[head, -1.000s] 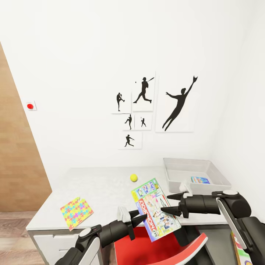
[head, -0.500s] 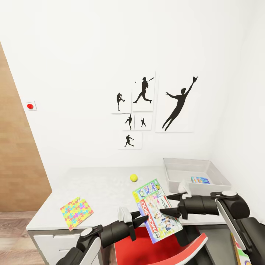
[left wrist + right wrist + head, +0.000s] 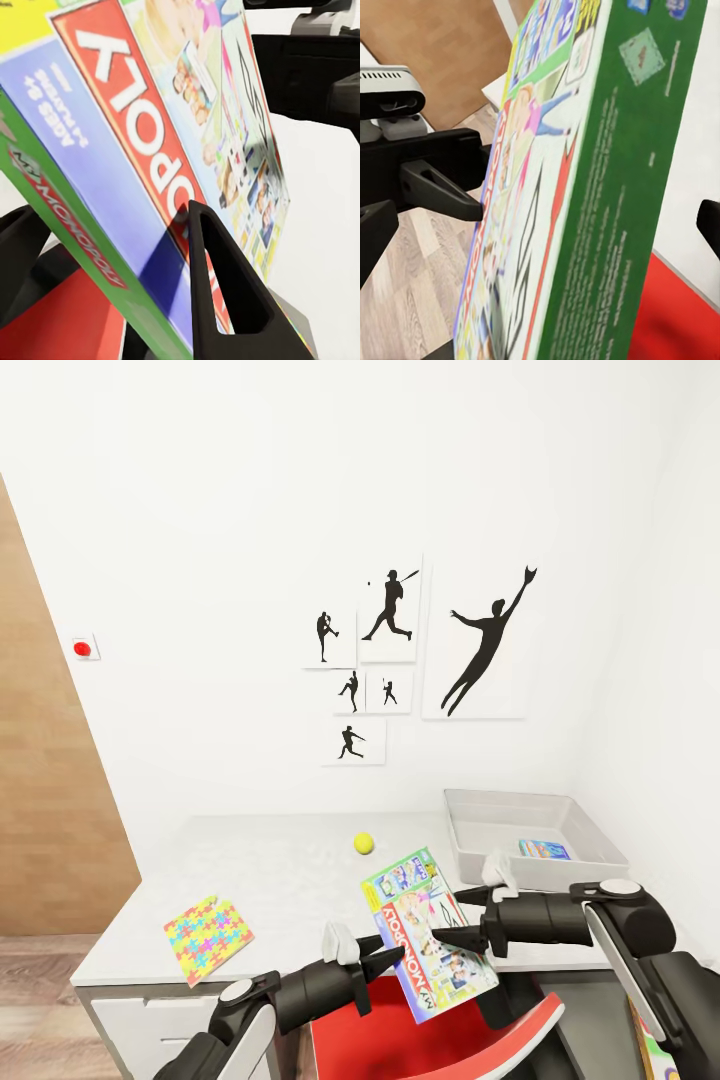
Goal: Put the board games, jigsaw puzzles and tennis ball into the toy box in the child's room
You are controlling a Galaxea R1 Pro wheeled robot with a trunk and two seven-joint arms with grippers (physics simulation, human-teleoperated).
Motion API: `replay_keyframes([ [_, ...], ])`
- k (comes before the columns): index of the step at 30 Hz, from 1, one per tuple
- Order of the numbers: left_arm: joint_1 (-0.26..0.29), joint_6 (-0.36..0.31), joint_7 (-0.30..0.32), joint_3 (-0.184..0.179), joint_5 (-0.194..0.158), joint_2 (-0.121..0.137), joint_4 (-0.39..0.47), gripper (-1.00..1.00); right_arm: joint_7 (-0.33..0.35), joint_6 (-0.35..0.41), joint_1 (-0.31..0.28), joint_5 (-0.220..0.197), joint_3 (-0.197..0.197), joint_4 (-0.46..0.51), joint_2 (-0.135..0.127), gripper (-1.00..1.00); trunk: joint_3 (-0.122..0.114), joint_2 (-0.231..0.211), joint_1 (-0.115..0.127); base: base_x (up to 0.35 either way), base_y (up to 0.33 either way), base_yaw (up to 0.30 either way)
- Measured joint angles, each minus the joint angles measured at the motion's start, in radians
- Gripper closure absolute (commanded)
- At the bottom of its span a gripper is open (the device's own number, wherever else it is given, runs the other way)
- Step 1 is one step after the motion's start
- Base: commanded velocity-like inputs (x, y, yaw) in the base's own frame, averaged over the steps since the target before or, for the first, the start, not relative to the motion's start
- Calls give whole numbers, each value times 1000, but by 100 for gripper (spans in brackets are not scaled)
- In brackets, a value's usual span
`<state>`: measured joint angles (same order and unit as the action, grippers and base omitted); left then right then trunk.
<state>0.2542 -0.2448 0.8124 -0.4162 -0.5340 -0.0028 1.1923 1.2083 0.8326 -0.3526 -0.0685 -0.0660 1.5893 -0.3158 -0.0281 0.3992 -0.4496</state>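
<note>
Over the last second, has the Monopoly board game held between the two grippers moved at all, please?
Yes, slightly. The board game has drifted right, toward the toy box, judged against the tennis ball, which stayed put.

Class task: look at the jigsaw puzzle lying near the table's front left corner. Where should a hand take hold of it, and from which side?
Grip the jigsaw puzzle at the corner that reaches the table's front edge, coming from the front, level with the tabletop. The sheet is thin and lies flat, so a hand coming from above would probably find no edge to pinch; at the rim one finger could likely slide beneath.
</note>
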Motion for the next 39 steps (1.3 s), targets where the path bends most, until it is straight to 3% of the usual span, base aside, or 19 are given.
replay_keyframes([
  [9,0,-2,0,1,0,0,0,100,-4,-5,0,0,0,0,0,-100,0,0,0,0,0,0],
  [10,0,-2,0,1,0,0,0,100,-4,-9,0,0,0,0,0,100,0,0,0,0,0,0],
  [20,0,-4,1,0,-8,0,1,100,-4,-55,2,7,6,-1,-3,100,0,0,0,0,0,0],
  [39,0,-4,0,0,-7,0,1,100,-3,-60,2,7,6,-1,-3,100,0,0,0,0,0,0],
])
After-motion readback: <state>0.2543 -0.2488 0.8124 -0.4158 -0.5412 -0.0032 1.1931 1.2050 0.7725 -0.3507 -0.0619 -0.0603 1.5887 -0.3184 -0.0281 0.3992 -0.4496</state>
